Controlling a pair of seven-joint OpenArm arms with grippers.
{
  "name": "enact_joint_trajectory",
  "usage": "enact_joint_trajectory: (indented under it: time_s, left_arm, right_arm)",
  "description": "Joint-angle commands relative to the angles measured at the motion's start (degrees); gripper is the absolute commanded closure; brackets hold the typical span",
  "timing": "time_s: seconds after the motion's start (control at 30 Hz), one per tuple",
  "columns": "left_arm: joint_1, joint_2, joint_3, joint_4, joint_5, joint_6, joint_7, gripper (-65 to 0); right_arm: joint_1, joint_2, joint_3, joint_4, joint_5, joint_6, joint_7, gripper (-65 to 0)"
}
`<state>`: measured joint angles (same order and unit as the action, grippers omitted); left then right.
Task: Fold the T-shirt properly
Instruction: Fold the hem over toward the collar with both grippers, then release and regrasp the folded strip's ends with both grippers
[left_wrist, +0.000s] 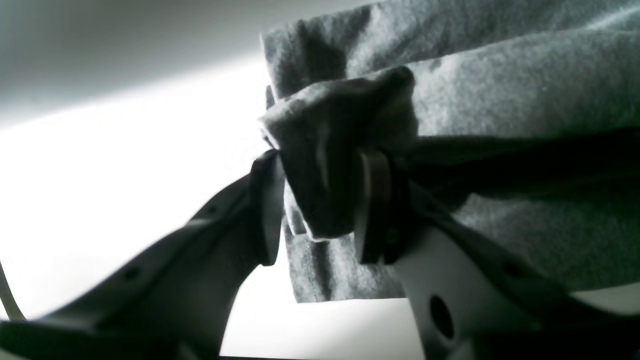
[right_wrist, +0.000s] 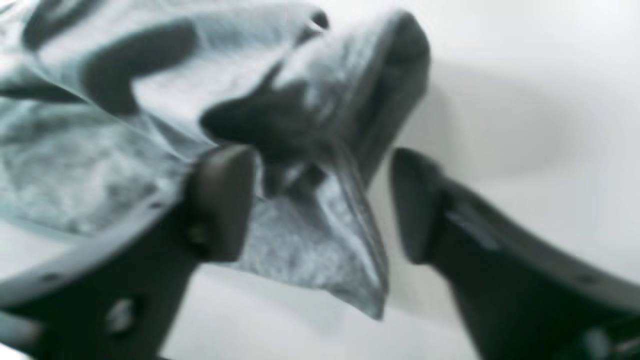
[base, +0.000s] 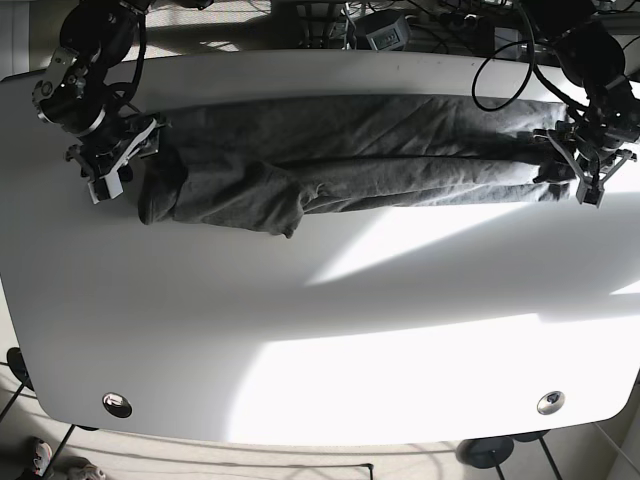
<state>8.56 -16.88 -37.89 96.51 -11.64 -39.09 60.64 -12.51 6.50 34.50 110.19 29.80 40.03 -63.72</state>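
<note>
A white worktop (base: 330, 340) fills the base view, crossed by bright patches of sunlight and carrying two round metal fittings near its front edge. Cables and dark equipment are seen beyond its far edge.

A grey T-shirt (base: 350, 160) is laid across the far half of the worktop as a long, narrow band running from one arm to the other. The cloth is creased lengthwise, and a bunched lobe of it hangs down toward the front at the end on that view's left.

The left gripper (base: 583, 160) is seen at the band's end on the base view's right. In the left wrist view its fingers (left_wrist: 267, 207) are partly open and opening around a gathered wad of the T-shirt (left_wrist: 500, 90), the cloth lying loose between both pads with more of it spread flat behind.

The right gripper (base: 112, 152) is seen at the opposite end, just beside the shirt's edge. In the right wrist view its fingers (right_wrist: 220, 200) are held apart: a crumpled fold of the T-shirt (right_wrist: 310, 240) lies between them, against one pad and clear of the other, with bare worktop visible in the gap. That view is blurred, so finer contact cannot be told.
</note>
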Motion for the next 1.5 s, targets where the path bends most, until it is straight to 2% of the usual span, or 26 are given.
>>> enact_joint_trajectory:
  time_s: [0.03, 0.17, 0.23, 0.3, 0.47, 0.5, 0.53, 0.6, 0.63, 0.67, 0.8, 0.87, 1.0, 1.1, 1.23, 1.5]
  left_arm:
    - [-0.8, -1.6, -0.5, 1.1, -0.3, 0.0, -0.6, -17.5]
    - [-0.9, -2.0, -0.6, 0.8, -0.3, -0.2, -0.7, -14.3]
    - [-0.6, -1.7, -0.1, 0.8, -0.3, -0.3, -0.7, -12.9]
    - [-0.6, -1.6, -0.1, 0.7, -0.3, -0.3, -0.8, -12.8]
    - [-0.6, -1.5, 0.0, 0.5, -0.3, -0.3, -0.8, -12.8]
    - [-0.6, -1.5, 0.0, 0.5, -0.3, -0.3, -0.8, -12.8]
    - [-0.6, -1.5, 0.0, 0.2, -0.3, -0.3, -0.8, -12.8]
    - [-0.5, -1.5, 0.0, -0.8, -0.3, -0.4, -0.9, -12.8]
    - [-0.5, -1.5, 0.0, -1.7, -0.3, -0.4, -0.9, -12.8]
    - [-0.5, -1.7, 0.0, -2.7, -0.3, -0.4, -1.0, -12.8]
    - [0.0, -2.0, 0.0, -5.2, -0.3, -0.4, -4.9, -12.2]
    - [0.9, -2.0, 0.0, -4.9, -0.3, -0.4, -5.3, -8.9]
    - [0.9, -2.0, 0.0, -4.8, -0.4, -0.4, -5.1, -6.9]
    - [0.8, -2.2, -0.4, -5.1, -0.4, -0.4, -5.2, -6.9]
    - [0.9, -4.4, -0.3, -5.2, -0.6, -0.5, -5.2, -6.9]
    - [1.2, -5.8, -0.5, -4.8, -0.5, -0.5, -5.0, -6.9]
  right_arm:
    - [0.4, 0.3, 0.0, 0.9, 3.5, -0.03, -1.4, -54.5]
    - [1.5, -2.5, -1.3, 0.8, 4.2, -0.03, -3.8, -54.5]
    - [1.4, -3.2, -4.5, 0.8, 4.2, -0.03, -3.9, -54.5]
    - [1.5, -3.3, -6.4, 0.5, 4.1, -0.03, -3.6, -54.5]
    - [5.5, -3.3, -7.9, -10.3, 4.2, -0.03, -3.4, -54.1]
    - [6.1, -3.3, -7.9, -11.5, 4.3, -0.03, -3.2, -51.5]
    - [6.3, -3.3, -8.0, -12.2, 4.3, -0.03, -2.8, -46.6]
    - [6.5, -3.3, -8.0, -12.2, 4.4, -0.03, -2.3, -26.3]
    - [6.5, -3.2, -8.0, -12.1, 4.4, -0.03, -2.3, -12.5]
    - [6.5, -3.0, -8.0, -12.1, 4.4, -0.03, -2.3, -1.9]
    - [5.1, -2.9, -7.6, -8.3, 4.6, -0.03, -2.4, -1.9]
    - [3.4, -2.9, -7.6, -3.9, 5.1, -0.03, -2.7, -1.9]
    - [2.1, -1.7, -1.1, 2.0, 12.7, -0.03, -12.3, -1.7]
    - [1.7, -0.3, 3.1, 1.8, 17.2, -0.03, -15.8, -1.7]
    - [-1.2, 1.7, 3.4, 1.6, 17.1, -0.03, -16.0, -1.7]
    - [-6.6, 1.7, 3.3, -1.8, 17.1, -0.03, -14.0, -2.1]
